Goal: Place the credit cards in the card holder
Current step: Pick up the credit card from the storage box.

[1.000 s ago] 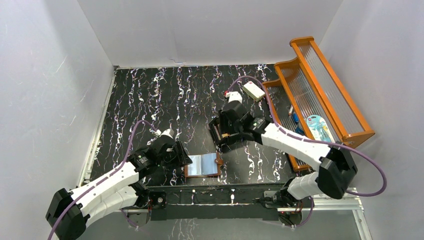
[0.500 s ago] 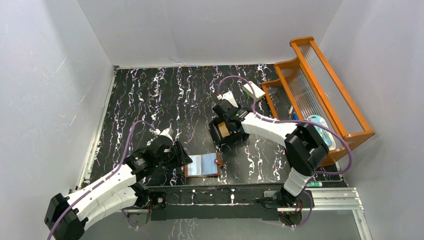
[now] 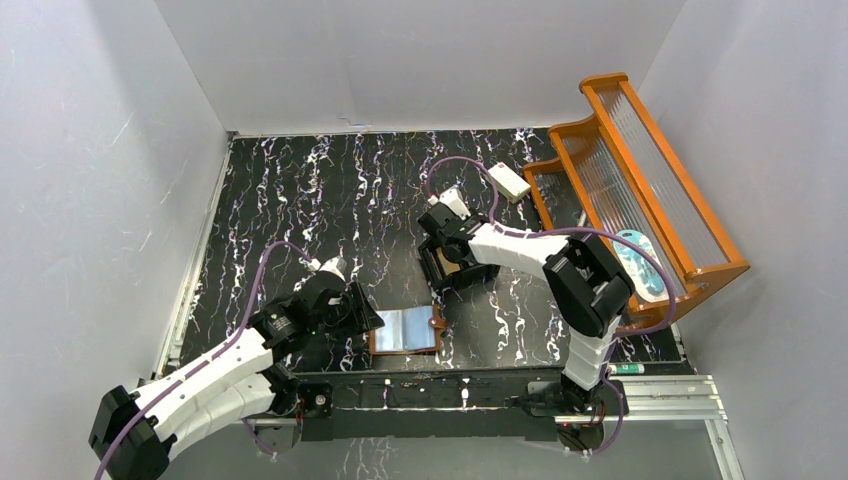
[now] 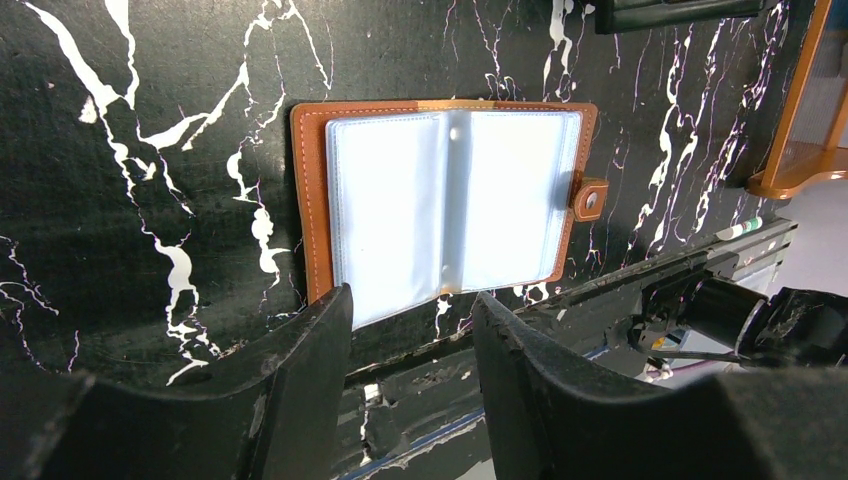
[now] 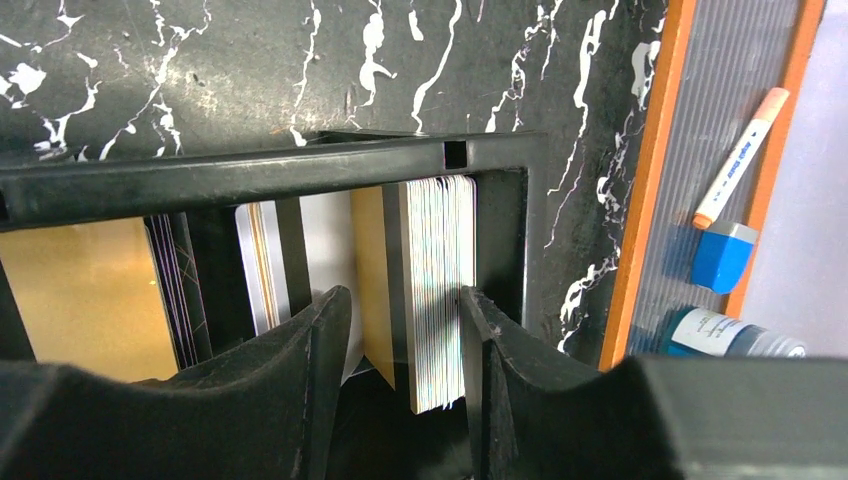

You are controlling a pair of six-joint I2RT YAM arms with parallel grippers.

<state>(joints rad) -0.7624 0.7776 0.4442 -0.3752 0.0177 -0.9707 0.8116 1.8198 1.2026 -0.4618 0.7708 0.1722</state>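
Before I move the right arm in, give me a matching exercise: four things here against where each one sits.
Things:
1. card holder
2. stack of credit cards
3. white block
4. orange-capped marker

Places:
A. standing on edge in a compartment of the black box
B. lying open flat at the near edge of the table
C. lying on the ridged floor of the wooden rack
D. on the table's far side, beside the rack's end

Pairs: 1-B, 2-A, 3-D, 4-C
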